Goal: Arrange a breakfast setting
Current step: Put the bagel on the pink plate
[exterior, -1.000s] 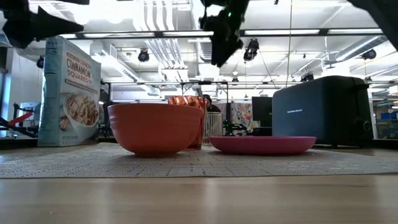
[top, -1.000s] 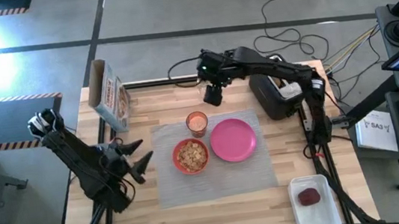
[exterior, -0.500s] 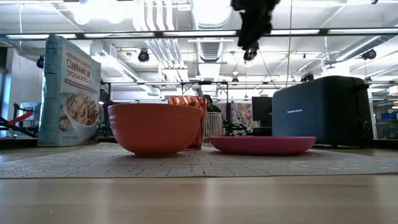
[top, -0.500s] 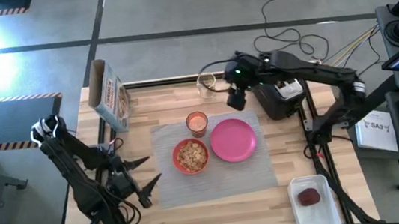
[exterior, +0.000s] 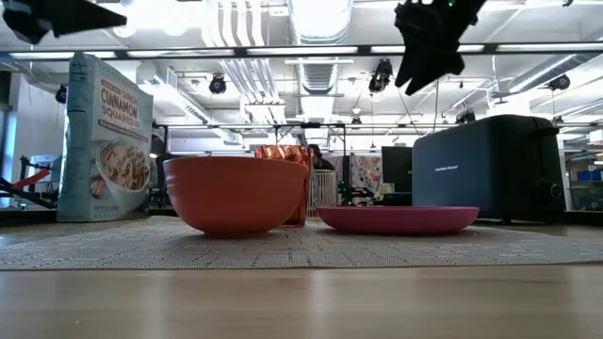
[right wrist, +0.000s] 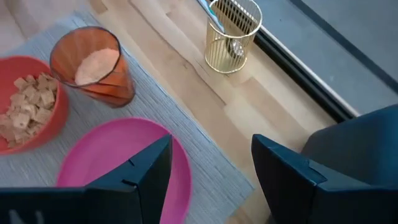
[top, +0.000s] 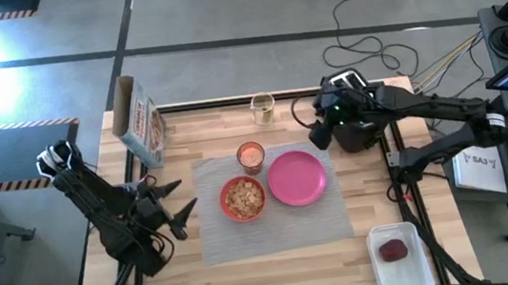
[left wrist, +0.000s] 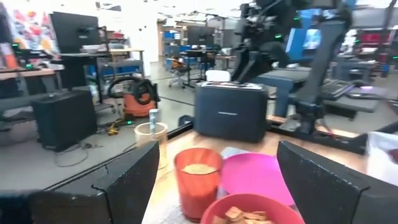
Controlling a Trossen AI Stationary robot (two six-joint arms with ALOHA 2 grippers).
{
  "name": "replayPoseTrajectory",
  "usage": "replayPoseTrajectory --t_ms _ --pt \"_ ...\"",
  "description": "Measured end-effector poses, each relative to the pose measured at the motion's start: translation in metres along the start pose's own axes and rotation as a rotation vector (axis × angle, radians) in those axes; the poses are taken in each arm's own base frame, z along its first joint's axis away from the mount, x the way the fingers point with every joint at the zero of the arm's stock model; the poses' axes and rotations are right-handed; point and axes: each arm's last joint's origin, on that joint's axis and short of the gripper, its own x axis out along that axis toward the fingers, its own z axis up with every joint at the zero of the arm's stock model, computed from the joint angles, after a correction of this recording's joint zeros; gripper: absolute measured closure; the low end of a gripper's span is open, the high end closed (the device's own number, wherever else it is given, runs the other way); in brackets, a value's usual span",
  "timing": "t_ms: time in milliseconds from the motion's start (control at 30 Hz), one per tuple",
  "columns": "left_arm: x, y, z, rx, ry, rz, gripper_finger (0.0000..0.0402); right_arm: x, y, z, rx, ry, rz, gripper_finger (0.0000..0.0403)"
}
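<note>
**A:** What does the high view show?

**B:** From above I see the table (top: 249,268) with the grey placemat (top: 277,221) at its middle. On it sit the pink plate (top: 296,178), the red-orange bowl (top: 242,198) of cereal just left of it, and the orange cup (top: 251,155) toward the far edge. My right gripper (top: 320,135) hangs above the far right part of the table, between the plate and the black toaster (top: 357,123), jaws part open and holding nothing. My left gripper (top: 176,201) waits above the left side, fingers spread wide and empty. A gold wire holder (top: 263,109) stands at the far edge. A dark-red item (top: 394,250) lies in a white tray (top: 402,265) at the near right corner.

**A:** And the low view?

**B:** Bowl, cup and plate stand in a row on the mat, a cereal box (exterior: 105,137) at the left, the toaster at the right.

**A:** The wrist views?

**B:** The left wrist looks across bowl and cup toward the toaster. The right wrist looks down on the plate, with the holder beyond it, cutlery handles upright inside.

**A:** What decides the next move?

**B:** I judge the toaster lies just right of my right gripper, so that arm is nearer. I see no toast.
</note>
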Motion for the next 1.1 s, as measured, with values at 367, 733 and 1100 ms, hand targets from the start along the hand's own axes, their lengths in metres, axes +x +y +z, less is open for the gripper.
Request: replayPoseTrajectory --t_ms 367,733,1100 --pt "0.007 0.003 0.011 0.057 0.008 0.04 0.0066 0.02 -0.001 -0.017 -0.02 -0.002 -0.008 0.0193" --pt "0.004 -0.033 0.056 -0.142 0.579 0.031 0.0066 0.035 -0.005 -0.039 -0.181 0.113 -0.028 0.0193" --pt "0.005 -0.066 0.099 0.165 0.485 -0.325 0.0066 0.039 -0.005 -0.043 -0.215 0.123 -0.022 0.0193"
